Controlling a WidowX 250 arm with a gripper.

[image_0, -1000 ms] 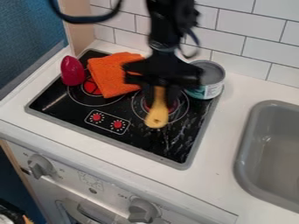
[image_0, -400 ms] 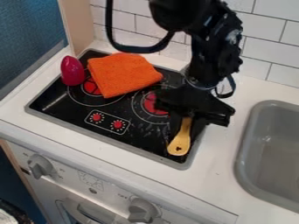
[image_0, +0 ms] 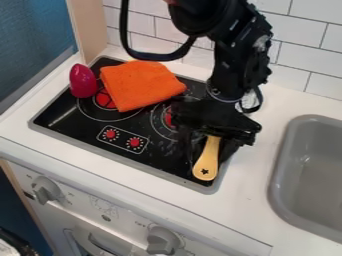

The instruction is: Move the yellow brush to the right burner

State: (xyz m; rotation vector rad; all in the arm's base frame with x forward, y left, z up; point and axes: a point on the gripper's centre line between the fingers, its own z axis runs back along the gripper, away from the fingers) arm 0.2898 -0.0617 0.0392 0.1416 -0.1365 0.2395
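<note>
The gripper [image_0: 212, 142] hangs over the right front part of the black stovetop [image_0: 87, 131]. Between its fingers is the yellow brush [image_0: 206, 161], whose rounded handle end with a small star mark points toward the stove's front edge; the brush's other end is hidden under the gripper. Whether the brush rests on the surface I cannot tell. The right burner [image_0: 162, 121] lies to the left of and behind the brush, its red centre partly covered by the gripper.
An orange cloth [image_0: 140, 86] lies over the back of the stovetop, partly on the left burner. A magenta cone-shaped object [image_0: 83, 81] stands at the left edge. The grey sink [image_0: 308, 172] is at the right; a tiled wall runs behind.
The gripper and the yellow brush have moved right and toward the stove's front. The can seen behind the arm at first is now mostly hidden by it. The cloth's right part came into view.
</note>
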